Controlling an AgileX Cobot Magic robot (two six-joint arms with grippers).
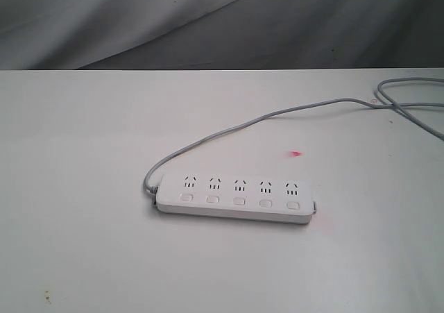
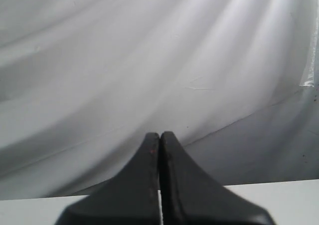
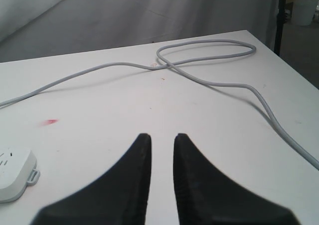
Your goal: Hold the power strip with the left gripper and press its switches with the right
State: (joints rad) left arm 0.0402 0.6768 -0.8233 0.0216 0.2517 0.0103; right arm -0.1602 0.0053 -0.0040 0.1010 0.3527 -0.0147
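The white power strip [image 1: 236, 198] lies flat on the white table, with five outlets in a row and a row of small white switches [image 1: 238, 201] along its near side. Its grey cord [image 1: 229, 129] leaves the left end and runs back to the far right. One end of the strip [image 3: 14, 173] shows in the right wrist view. Neither arm appears in the exterior view. My left gripper [image 2: 160, 135] is shut on nothing and faces the grey backdrop. My right gripper [image 3: 160, 136] is slightly open and empty, over bare table beside the strip's end.
The cord forms a loop [image 3: 207, 53] near the table's far right corner [image 3: 249, 34]. A small red mark [image 1: 296, 153] lies on the tabletop behind the strip. A white bucket [image 3: 305, 6] stands on the floor beyond the table. Grey cloth [image 1: 222, 21] hangs behind.
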